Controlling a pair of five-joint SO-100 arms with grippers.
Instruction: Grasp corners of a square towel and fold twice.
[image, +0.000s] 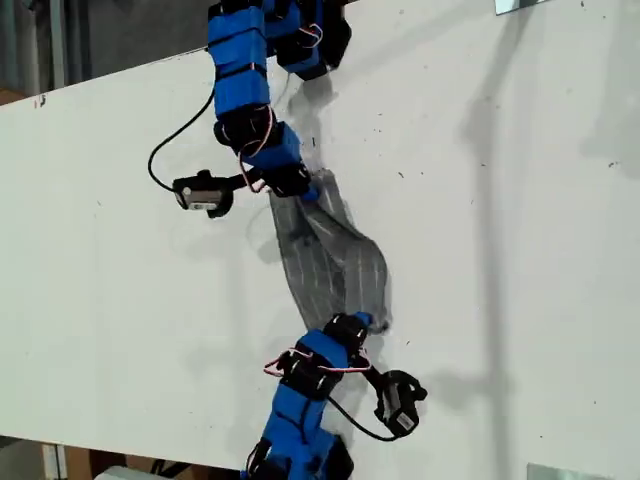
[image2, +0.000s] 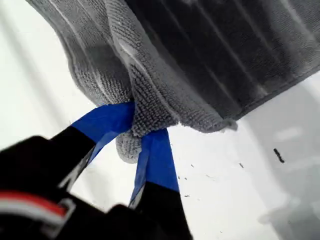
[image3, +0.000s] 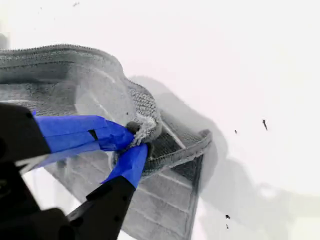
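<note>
Exterior view shows the towel slung between two arms above the white counter, sagging at mid-span. My first end effector is clamped on a bunched corner, lifting cloth clear for folding. My second end effector is likewise pinched on another corner, judged to keep the edge taut enough to carry over.

The broad white table lies bare and open across both the exterior view's left and right, so a gripper could pass freely on either side. Down the middle, the bunched grey striped cloth towel stretches between the two blue-and-black arms, barring passage across. A black cable loops over the surface toward the exterior view's upper left.
</note>
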